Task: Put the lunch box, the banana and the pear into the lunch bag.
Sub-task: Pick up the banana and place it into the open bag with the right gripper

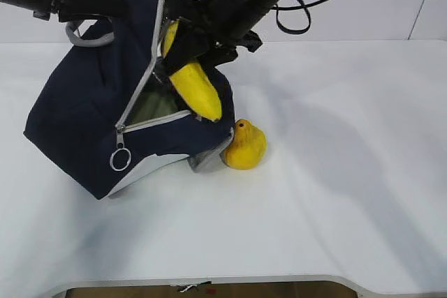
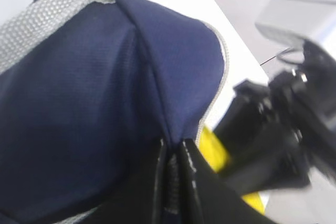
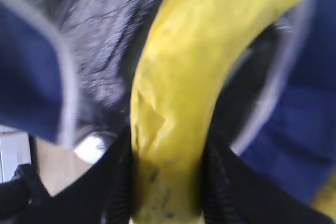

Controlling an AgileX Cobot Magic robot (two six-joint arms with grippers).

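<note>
Two grippers share the banana step: the left (image 2: 173, 182) pinches the bag (image 1: 91, 109) open at upper left, the right (image 3: 168, 182) clamps the banana (image 1: 195, 88) over the mouth at centre, which next, I judge, needs lowering and releasing, pear (image 1: 244, 146) beside.

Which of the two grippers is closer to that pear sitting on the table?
The right. The right gripper holds the banana over the lunch bag's opening, with the pear just beside the bag. The left gripper pinches the bag's far upper fabric, farther away.
</note>
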